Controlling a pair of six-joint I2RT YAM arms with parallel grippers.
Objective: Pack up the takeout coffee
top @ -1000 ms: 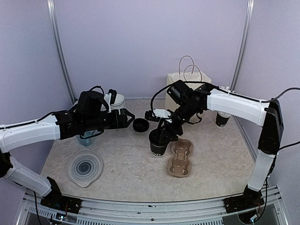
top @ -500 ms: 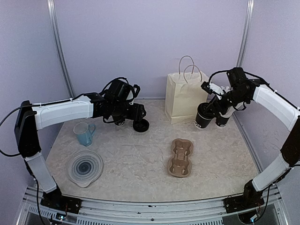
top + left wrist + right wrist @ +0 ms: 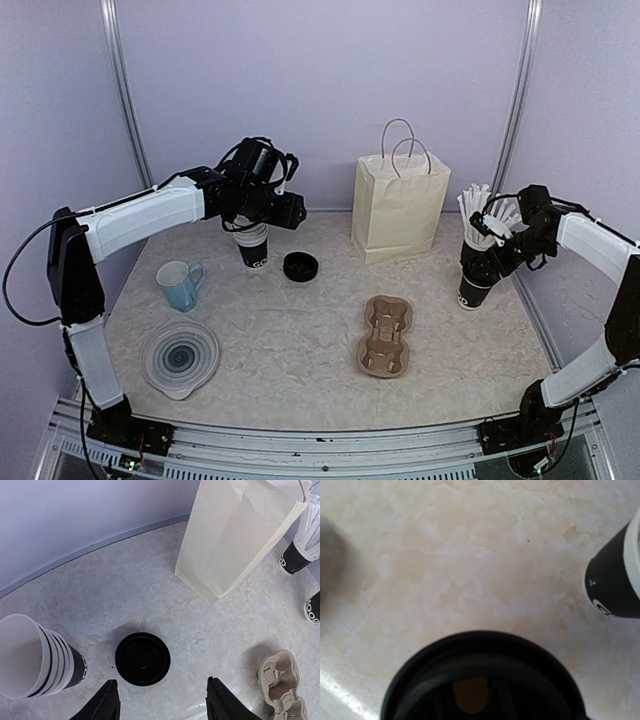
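right gripper clasps lidded paper cup; left gripper spread above round black lid.

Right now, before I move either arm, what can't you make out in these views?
Top view: straw cup body mostly hidden behind the lidded cup and right gripper; cup lettering too small to read.
Right wrist view: only its lid shows, blurred and cut by the bottom edge; fingers out of frame.
Left wrist view: carrier tray cut by the bottom-right corner.
Paper bag: inside hidden by its walls in every view.
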